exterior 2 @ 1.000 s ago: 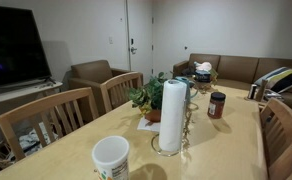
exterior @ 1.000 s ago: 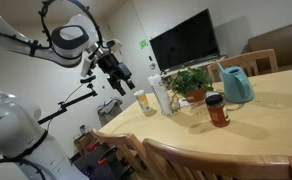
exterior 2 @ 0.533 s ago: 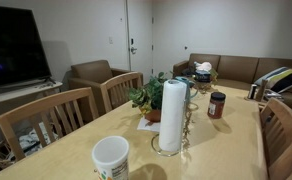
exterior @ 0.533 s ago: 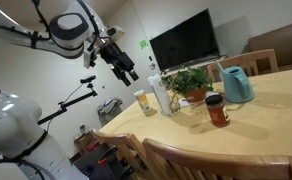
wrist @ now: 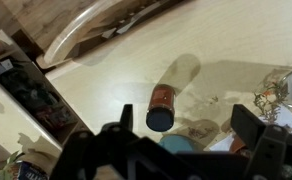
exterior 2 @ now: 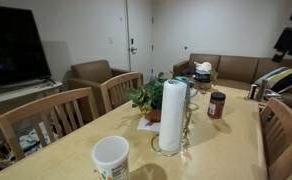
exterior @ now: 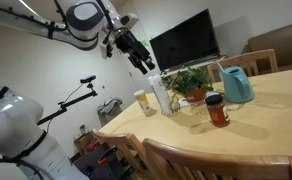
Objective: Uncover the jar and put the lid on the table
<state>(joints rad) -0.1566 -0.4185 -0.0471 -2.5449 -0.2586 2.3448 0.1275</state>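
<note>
The jar [exterior: 217, 112] is small clear glass with reddish contents and stands upright on the tan table [exterior: 266, 120]. The dark lid [exterior: 216, 98] sits on its top. Jar [exterior 2: 217, 107] and lid [exterior 2: 217, 96] also show in the exterior view with the paper towel roll. In the wrist view I look down on the jar [wrist: 164, 98] and its lid [wrist: 160, 119]. My gripper [exterior: 143, 60] is open and empty, high in the air, well above and apart from the jar. It shows at the top edge of an exterior view [exterior 2: 285, 40], and its fingers frame the wrist view [wrist: 182, 127].
A teal pitcher [exterior: 236, 85], a potted plant [exterior: 191, 82], a paper towel roll [exterior 2: 172, 115], and a yellowish cup [exterior: 145, 103] stand on the table. The cup [exterior 2: 111, 157] is near one edge. Wooden chairs [exterior 2: 46, 120] surround the table.
My arm has swung up and toward the table. The gripper has come into the top right corner of the exterior view with the paper towel roll. The jar and lid have not moved.
</note>
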